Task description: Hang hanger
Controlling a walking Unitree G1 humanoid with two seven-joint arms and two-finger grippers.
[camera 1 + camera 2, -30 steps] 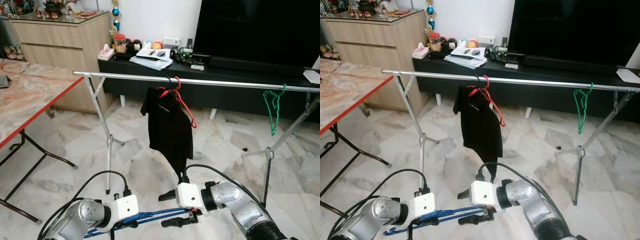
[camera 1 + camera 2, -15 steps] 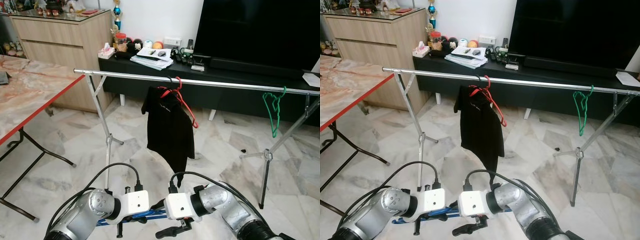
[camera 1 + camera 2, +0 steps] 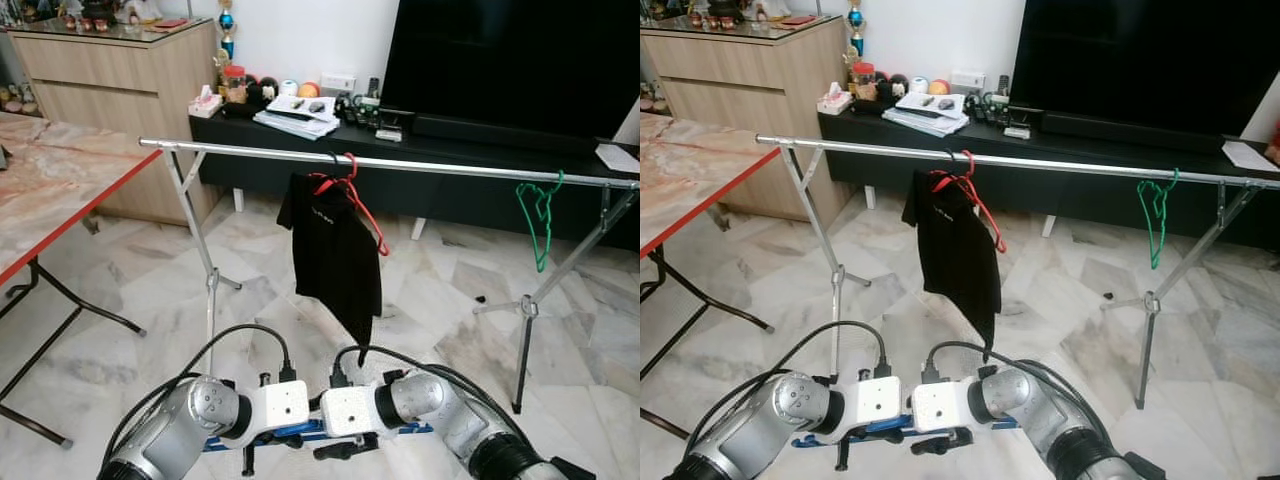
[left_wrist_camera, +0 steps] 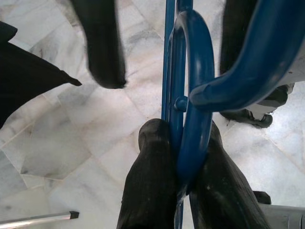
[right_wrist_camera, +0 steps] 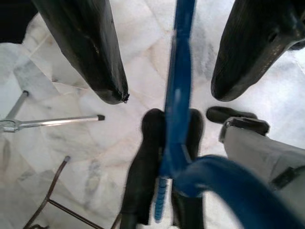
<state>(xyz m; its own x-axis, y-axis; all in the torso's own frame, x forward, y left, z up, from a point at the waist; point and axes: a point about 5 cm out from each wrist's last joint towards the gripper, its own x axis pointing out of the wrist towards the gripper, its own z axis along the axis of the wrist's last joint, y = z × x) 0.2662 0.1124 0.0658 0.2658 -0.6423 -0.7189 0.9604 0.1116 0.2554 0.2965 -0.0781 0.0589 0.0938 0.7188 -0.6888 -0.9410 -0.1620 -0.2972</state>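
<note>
Two claws meet low before the robot, above the marble floor (image 3: 120, 270). The left claw (image 4: 183, 162) is clamped on a blue hanger (image 4: 190, 95), its fingers (image 4: 150, 181) pinching the loop. The right claw (image 5: 167, 62) stands wide apart around the same hanger's bar without touching it. Beyond them, a metal rail (image 3: 420, 165) carries a red hanger (image 3: 360, 195) with a black shirt (image 3: 335, 250) and a green hanger (image 3: 542, 215).
</note>
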